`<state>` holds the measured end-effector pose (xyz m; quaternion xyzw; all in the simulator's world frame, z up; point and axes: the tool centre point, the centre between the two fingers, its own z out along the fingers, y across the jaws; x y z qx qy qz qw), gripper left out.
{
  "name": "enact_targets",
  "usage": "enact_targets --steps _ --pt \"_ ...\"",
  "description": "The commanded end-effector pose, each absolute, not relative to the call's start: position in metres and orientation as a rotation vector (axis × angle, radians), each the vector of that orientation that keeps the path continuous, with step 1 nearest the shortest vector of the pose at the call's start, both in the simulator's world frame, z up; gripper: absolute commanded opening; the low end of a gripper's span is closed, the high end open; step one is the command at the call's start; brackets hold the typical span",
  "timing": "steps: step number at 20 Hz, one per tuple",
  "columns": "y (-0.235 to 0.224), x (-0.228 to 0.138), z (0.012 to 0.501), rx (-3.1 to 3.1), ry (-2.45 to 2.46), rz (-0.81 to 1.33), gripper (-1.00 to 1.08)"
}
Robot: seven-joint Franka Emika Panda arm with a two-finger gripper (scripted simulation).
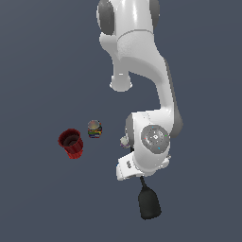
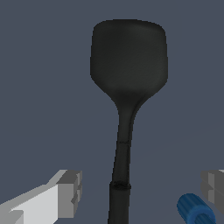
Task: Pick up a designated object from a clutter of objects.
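Observation:
The black spatula [image 2: 127,74] lies flat on the dark floor, its wide rounded blade [image 1: 149,203] poking out from under the arm in the exterior view while the handle is hidden there. In the wrist view the thin handle [image 2: 120,175] runs between my two grey fingertips [image 2: 70,192], which stand well apart on either side without touching it. My gripper [image 2: 142,190] is open and hangs over the handle. The red ribbed cup [image 1: 71,143] and the multicoloured can [image 1: 94,129] stand toward the exterior view's left.
A small blue cylinder [image 2: 195,209] lies close to one fingertip, beside the spatula handle. A small whitish item [image 1: 124,141] peeks out at the edge of the wrist housing. The arm's white links [image 1: 142,61] tower over the middle of the scene.

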<state>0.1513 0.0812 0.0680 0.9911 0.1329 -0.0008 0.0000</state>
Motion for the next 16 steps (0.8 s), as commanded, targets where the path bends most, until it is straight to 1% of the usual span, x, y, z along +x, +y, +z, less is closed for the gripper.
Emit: enact_targets --steps 1,5,12,16 --pt "0.081 0.151 0.068 3.114 0.418 -0.002 1.0" --pt "0.081 0.151 0.062 3.114 0.418 -0.002 1.0" --pt "0.081 0.151 0.027 3.113 0.419 -0.001 1.0" --pt "0.081 0.151 0.017 3.113 0.42 0.0 1.0"
